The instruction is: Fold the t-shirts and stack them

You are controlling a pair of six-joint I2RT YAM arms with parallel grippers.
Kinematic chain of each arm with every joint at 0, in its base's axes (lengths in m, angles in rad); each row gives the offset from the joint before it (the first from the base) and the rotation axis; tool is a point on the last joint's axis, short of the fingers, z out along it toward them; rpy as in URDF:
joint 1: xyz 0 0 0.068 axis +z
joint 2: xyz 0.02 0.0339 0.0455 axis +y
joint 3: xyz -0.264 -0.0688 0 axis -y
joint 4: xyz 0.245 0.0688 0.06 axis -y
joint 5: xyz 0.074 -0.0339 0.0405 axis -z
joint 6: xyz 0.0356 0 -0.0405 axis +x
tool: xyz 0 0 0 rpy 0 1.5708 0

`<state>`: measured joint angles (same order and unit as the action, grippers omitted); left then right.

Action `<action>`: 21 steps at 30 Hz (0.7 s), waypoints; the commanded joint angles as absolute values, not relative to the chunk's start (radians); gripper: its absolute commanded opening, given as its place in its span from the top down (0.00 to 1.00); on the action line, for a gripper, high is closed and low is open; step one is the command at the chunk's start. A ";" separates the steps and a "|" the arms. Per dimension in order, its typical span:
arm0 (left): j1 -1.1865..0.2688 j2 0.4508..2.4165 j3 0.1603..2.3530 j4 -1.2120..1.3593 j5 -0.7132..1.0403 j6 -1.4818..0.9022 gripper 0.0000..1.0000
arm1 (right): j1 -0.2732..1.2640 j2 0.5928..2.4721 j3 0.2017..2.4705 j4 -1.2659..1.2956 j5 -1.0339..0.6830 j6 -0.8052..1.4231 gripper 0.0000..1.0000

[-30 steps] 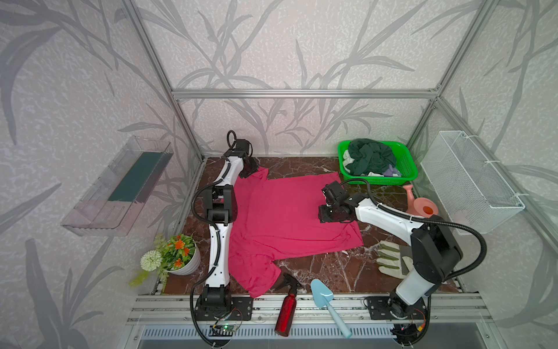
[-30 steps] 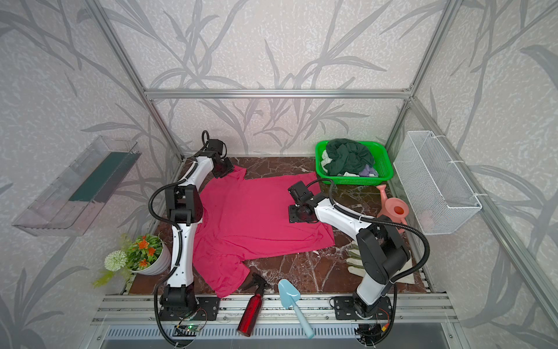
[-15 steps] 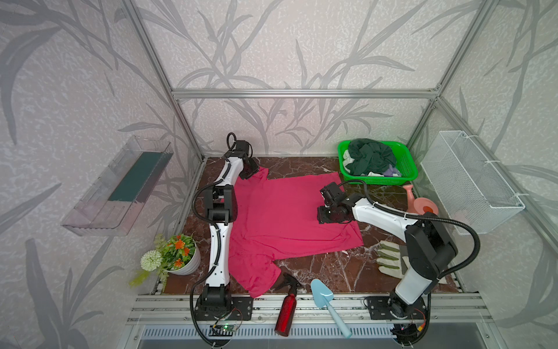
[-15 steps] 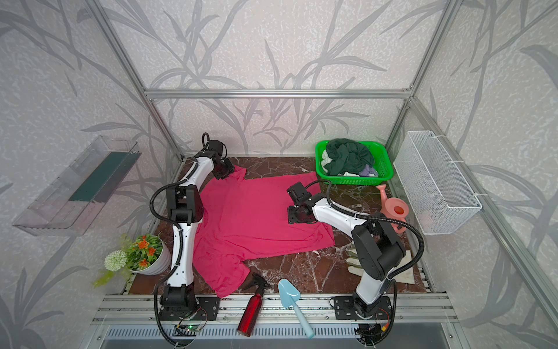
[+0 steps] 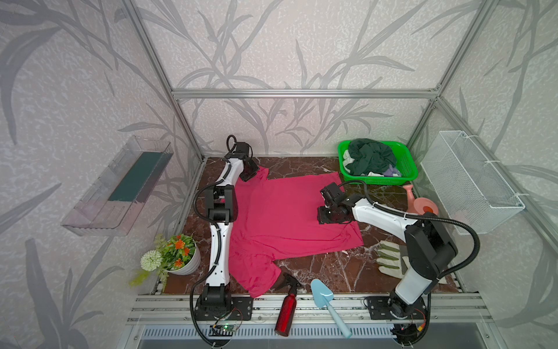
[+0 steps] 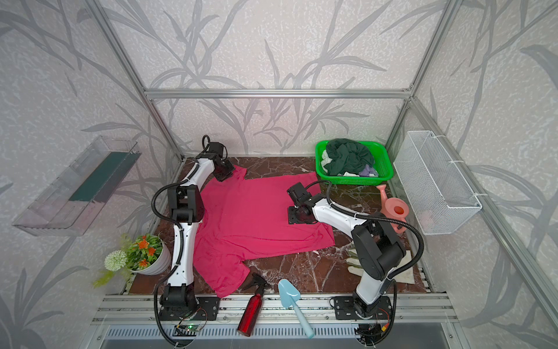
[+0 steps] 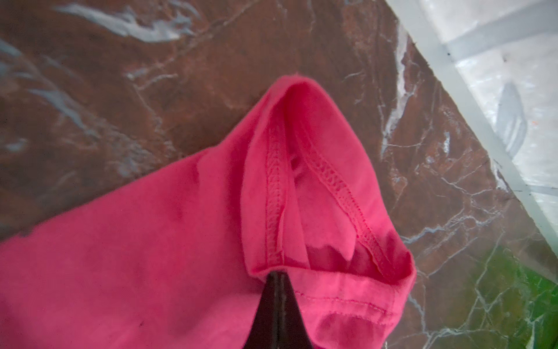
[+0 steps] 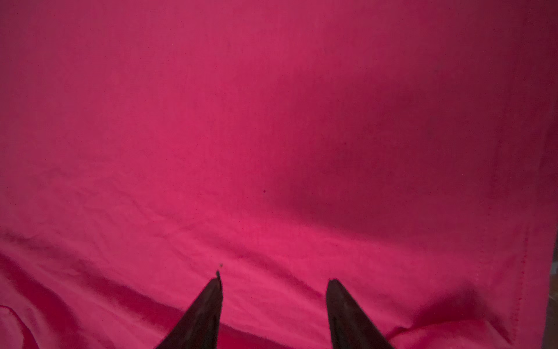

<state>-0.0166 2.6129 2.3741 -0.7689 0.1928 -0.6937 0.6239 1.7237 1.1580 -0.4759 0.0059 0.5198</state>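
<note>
- Now your left gripper (image 7: 277, 273) has closed. A moment ago its jaws stood apart; now the two dark fingers are pressed together. They pinch the hem fold of the sleeve (image 7: 317, 196) of the bright pink-red cloth t-shirt (image 5: 287, 217), at the shirt's back left corner, towards the back wall.
- That means the grasp is made. I'd judge the sleeve is ready to be lifted and carried inward for a first fold.
- The shirt itself has not moved. It lies spread flat on the brown marble tabletop (image 5: 332, 266), one hem corner just beside the basket, and nothing is folded yet.
- Your right gripper (image 8: 274, 279) has kept the same spread, fingers apart with nothing between them. It sits over the shirt's body on the side towards the basket. You cannot tell whether the tips press the cloth, but it looks placed to anchor it.
- Inside the basket, the crumpled dark green t-shirt (image 5: 371, 155) and the whitish and lavender ones (image 5: 389, 172) under it lie untouched, so the stack has not begun.
</note>
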 commanded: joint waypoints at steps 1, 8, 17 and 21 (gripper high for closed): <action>-0.014 2.629 2.415 -0.770 0.205 -0.697 1.00 | 0.627 1.674 1.138 -0.500 0.016 0.528 0.43; -0.013 2.634 2.453 -0.749 0.248 -0.631 1.00 | 0.626 1.645 1.112 -0.492 0.023 0.540 0.44; -0.015 2.674 2.523 -0.780 0.276 -0.608 0.93 | 0.627 1.623 1.092 -0.493 0.034 0.551 0.44; -0.018 2.644 2.476 -0.795 0.216 -0.610 0.69 | 0.627 1.621 1.084 -0.485 0.031 0.552 0.44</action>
<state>-0.0174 2.6461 2.4863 -0.7532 0.2569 -0.6205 0.6239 1.6539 1.0946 -0.4789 0.0185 0.5396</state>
